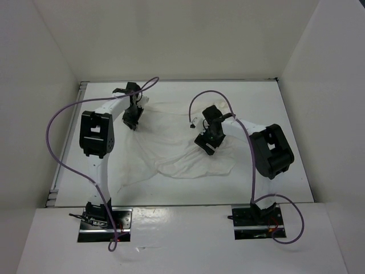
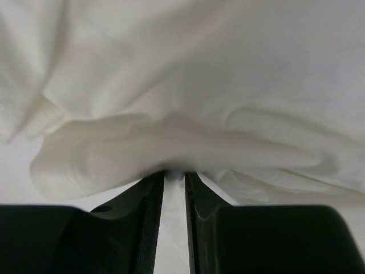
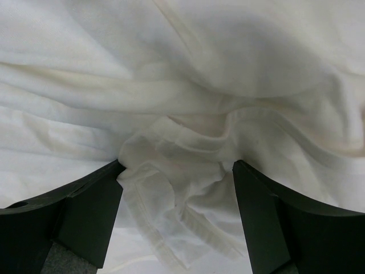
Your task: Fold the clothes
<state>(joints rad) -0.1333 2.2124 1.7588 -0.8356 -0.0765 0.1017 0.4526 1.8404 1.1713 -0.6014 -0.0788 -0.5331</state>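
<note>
The clothes (image 1: 171, 142) are one thin white wrinkled garment lying spread and rumpled on the white table (image 1: 274, 114). My left gripper (image 1: 132, 117) is at its far left edge. In the left wrist view the left gripper (image 2: 175, 173) has its jaws drawn close together, with a thick rolled fold of the clothes (image 2: 171, 137) pinched at the tips. My right gripper (image 1: 206, 142) is low over the garment's right part. Seen from the right wrist, the right gripper (image 3: 177, 165) is open wide. A bunched, hemmed part of the clothes (image 3: 171, 188) lies between its fingers.
White walls (image 1: 319, 74) close in the table on the left, back and right. A metal rail (image 1: 54, 188) runs along the left edge. Purple cables (image 1: 57, 148) loop from both arms. The arm bases (image 1: 102, 220) are bolted at the near edge.
</note>
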